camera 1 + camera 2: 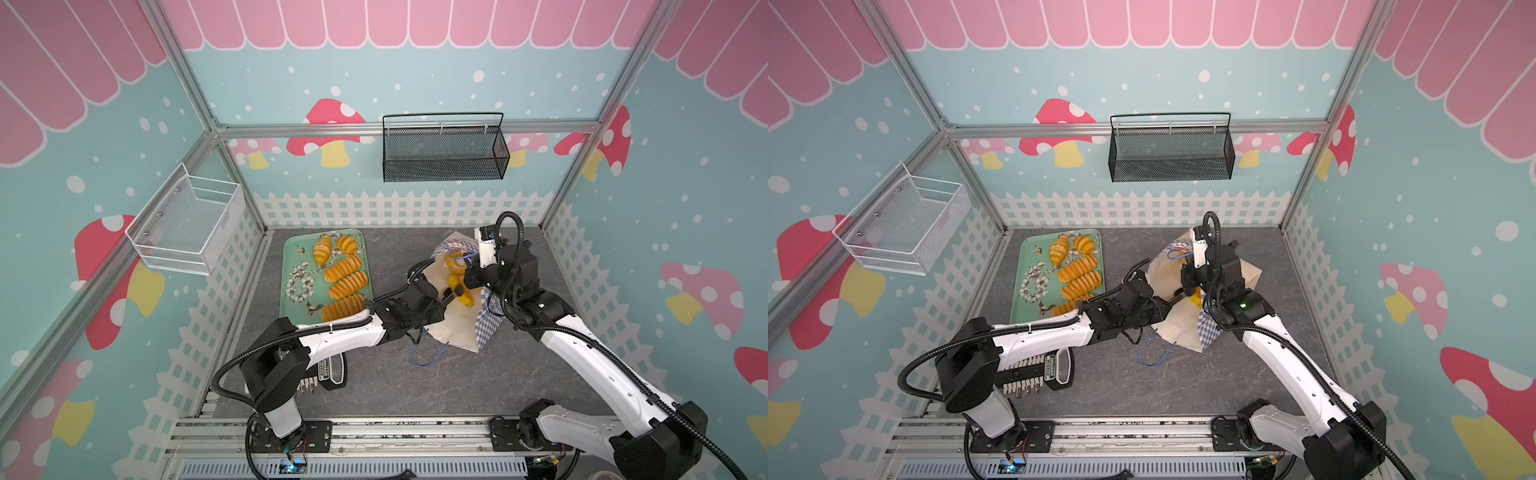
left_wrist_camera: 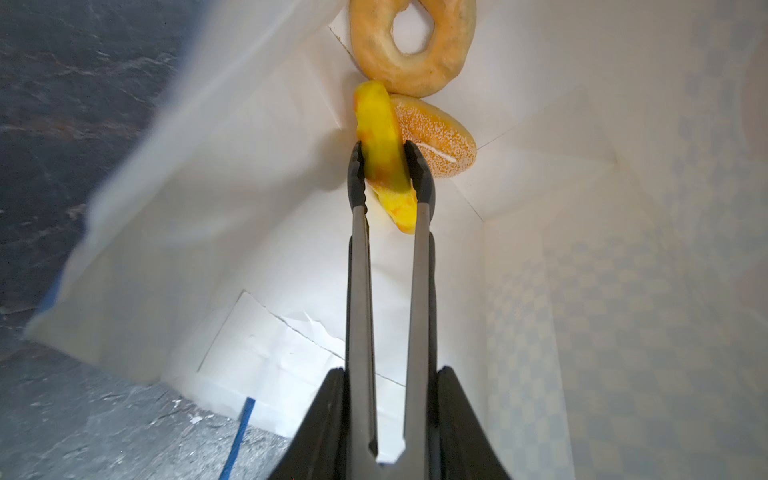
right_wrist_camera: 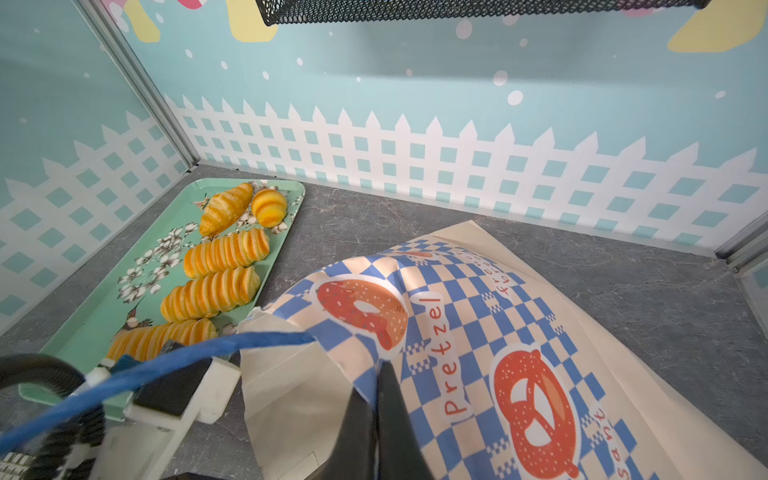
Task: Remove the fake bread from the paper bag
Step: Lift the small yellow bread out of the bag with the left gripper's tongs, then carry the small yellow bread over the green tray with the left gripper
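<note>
Paper bag [image 3: 457, 332] is lying slumped on the bench [image 1: 374, 374], just right of the green tray [image 1: 293, 249], with its mouth gaping toward the left arm.

Right tool [image 3: 380, 374] is pinching the checkered rim of the bag, jaws clenched on the paper and holding that edge up.

Left tool [image 2: 390, 374] is clenching a pair of tongs [image 2: 359, 270], which are reaching deep inside the bag. The black tong tips are squeezing a yellow pastry [image 2: 384, 153] from both sides.

- A ring doughnut [image 2: 374, 45] is sitting further in, touching the yellow pastry's far end.
- A sesame bun [image 2: 436, 141] is lying beside the pastry, against it.
- In a top view the doughnut and the yellow pastry are showing through the bag's open mouth.

On the tray, three ribbed loaves [image 1: 343, 268] are lying in a row, with two croissants [image 1: 323, 249] at the far end. The floral side of the tray is bare.

A blue cord handle [image 1: 428, 357] is trailing onto the bench in front of the bag.
</note>
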